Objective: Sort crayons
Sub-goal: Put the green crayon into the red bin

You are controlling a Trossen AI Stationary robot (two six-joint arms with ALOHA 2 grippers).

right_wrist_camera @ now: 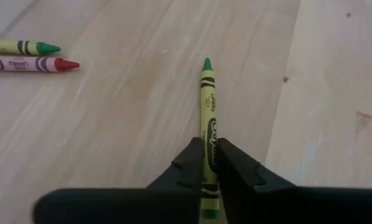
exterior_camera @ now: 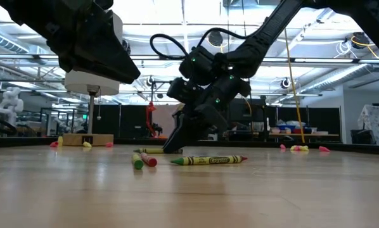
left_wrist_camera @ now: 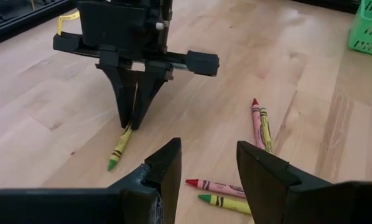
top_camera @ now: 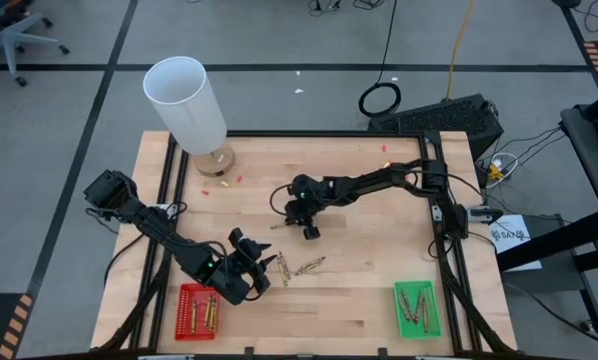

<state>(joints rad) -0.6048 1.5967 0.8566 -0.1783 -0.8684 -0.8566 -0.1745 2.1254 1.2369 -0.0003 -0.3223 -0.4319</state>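
Pickup step: your right gripper (right_wrist_camera: 209, 163) pinches a green crayon (right_wrist_camera: 207, 106) on the surface; next, lift toward green tray (top_camera: 415, 308); left gripper (left_wrist_camera: 208, 163) half-open, empty.

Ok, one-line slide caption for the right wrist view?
Right gripper shut on a green crayon lying on the wooden table.
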